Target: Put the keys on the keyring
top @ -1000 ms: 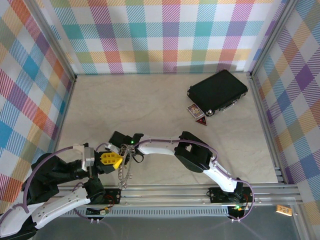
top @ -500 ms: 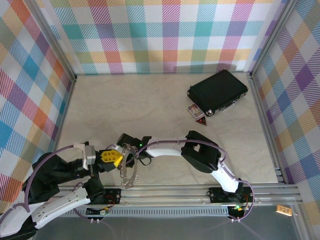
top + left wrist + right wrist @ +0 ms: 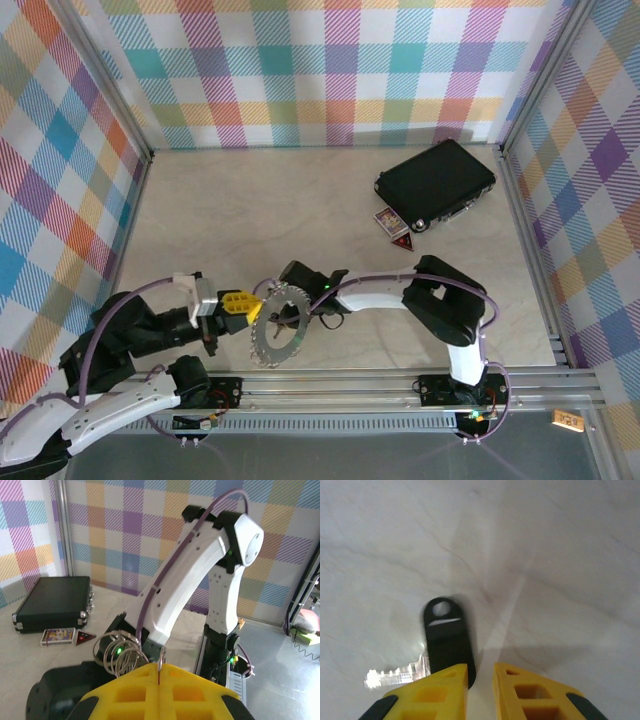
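Note:
My left gripper (image 3: 243,306) (image 3: 160,669) is shut on a small silver ring (image 3: 161,656) of the keyring. The keyring's chain hangs beside it as a round silvery coil (image 3: 117,652) (image 3: 278,328), just right of the yellow fingers. My right gripper (image 3: 481,672) is open beside the key on the table. The key's black head (image 3: 447,635) sticks out past the left fingertip (image 3: 451,680), one corner reaching into the narrow gap. Its silver blade (image 3: 395,675) points left. The right arm's wrist (image 3: 303,275) hovers just behind the coil.
A black rectangular case (image 3: 436,182) (image 3: 52,602) lies at the back right. A card pack (image 3: 390,222) and a small red triangle (image 3: 402,243) lie in front of it. The metal rail (image 3: 400,378) runs along the near edge. Plaid walls enclose the table.
Both grippers have shifted right. The keyring coil has swung from a thin edge-on strand into a flat round face, and the right wrist now sits just behind it.

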Robot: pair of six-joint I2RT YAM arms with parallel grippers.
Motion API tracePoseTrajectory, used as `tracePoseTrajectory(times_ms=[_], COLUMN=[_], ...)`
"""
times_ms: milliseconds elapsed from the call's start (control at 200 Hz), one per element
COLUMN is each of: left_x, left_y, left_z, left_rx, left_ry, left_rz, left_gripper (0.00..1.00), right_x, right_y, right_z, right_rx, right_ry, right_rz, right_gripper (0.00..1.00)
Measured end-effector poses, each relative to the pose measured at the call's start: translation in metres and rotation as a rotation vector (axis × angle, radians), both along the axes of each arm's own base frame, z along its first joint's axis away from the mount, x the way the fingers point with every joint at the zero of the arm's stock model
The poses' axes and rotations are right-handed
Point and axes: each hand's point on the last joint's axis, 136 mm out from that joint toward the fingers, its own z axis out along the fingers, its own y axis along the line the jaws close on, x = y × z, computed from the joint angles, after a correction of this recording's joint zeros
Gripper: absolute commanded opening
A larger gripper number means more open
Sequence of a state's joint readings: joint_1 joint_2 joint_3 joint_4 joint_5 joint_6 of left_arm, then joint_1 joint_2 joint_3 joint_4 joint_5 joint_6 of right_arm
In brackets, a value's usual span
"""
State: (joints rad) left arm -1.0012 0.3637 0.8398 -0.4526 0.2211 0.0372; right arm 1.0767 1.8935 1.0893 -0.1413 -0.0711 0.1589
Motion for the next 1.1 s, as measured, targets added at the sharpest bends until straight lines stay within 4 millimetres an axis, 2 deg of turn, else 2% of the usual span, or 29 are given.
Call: tracePoseTrajectory(times_ms=[135, 305, 450, 630, 810, 1100], left_x=[0.011, 0.019, 0.025, 0.033, 0.034, 0.034], left_y=[-0.017, -0.027, -0.024, -0.019, -0.017, -0.013], left_z=[-0.019, -0.031, -0.029, -0.028, -0.034, -0.031], left_rx=[0.048, 0.083, 0.077, 0.069, 0.07, 0.053], left_ry=[0.045, 0.077, 0.073, 0.072, 0.082, 0.071], left_rz=[0.005, 0.014, 0.051, 0.106, 0.121, 0.134], left_gripper=[0.0, 0.0, 0.0, 0.0, 0.0, 0.0], right_x=[0.009, 0.009, 0.001, -0.017, -0.033, -0.035], right_y=[-0.035, -0.055, -0.051, -0.039, -0.032, -0.017], right_z=[0.001, 0.004, 0.022, 0.043, 0.039, 0.018], right_rx=[-0.014, -0.035, 0.023, 0.15, 0.214, 0.239], right_ry=[0.004, 0.011, 0.059, 0.209, 0.363, 0.471], right_rz=[-0.057, -0.081, -0.097, -0.151, -0.195, -0.244], right_gripper=[0.25, 0.38, 0.46, 0.45, 0.39, 0.34])
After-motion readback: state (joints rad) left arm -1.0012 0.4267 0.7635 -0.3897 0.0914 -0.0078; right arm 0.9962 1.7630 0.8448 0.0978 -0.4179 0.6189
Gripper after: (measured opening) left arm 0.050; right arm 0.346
